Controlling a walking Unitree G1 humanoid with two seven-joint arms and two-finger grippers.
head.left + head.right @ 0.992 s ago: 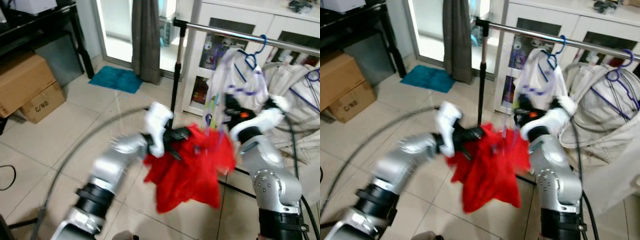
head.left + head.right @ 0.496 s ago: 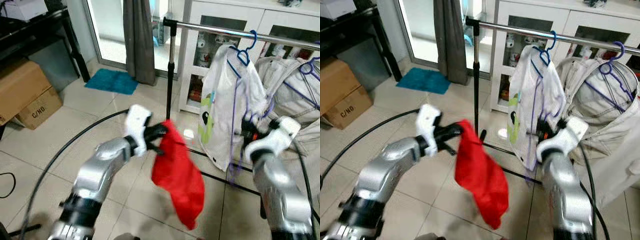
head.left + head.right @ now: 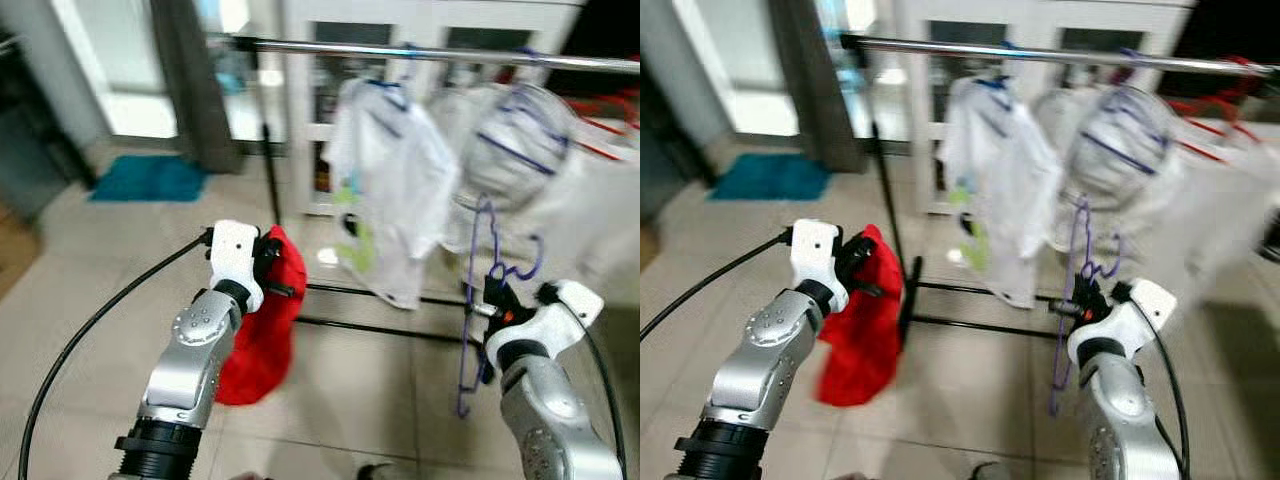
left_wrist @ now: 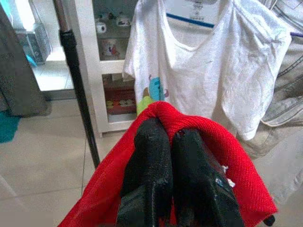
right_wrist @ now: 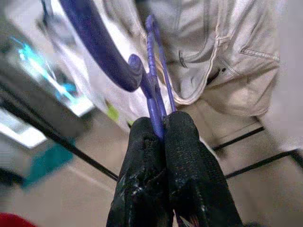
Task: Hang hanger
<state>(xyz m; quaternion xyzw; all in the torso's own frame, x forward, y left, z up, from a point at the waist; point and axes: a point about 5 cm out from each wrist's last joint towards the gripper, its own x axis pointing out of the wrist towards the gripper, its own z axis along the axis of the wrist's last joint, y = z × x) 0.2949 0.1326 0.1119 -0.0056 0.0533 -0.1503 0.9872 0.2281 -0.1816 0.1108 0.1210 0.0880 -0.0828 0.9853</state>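
Since half a second before, the red garment [image 3: 262, 320] had swung in closer to the left arm and hung lower, and the camera had turned so more of the rail [image 3: 440, 53] showed. Nearest, the right claw [image 5: 158, 142] was clamped together on the thin stem of the purple hanger [image 3: 482, 300], which dangled bare below the rail, its hook [image 3: 489, 222] pointing sideways. The left claw [image 4: 173, 156] was pinched shut on a fold of the red garment, held out to the robot's left. Beyond them hung a white T-shirt [image 3: 385, 180] and pale clothes [image 3: 530, 150] on the rail, with a white cabinet [image 4: 109, 56] behind. The step in hand seemed to be carrying the hanger away from the rail.
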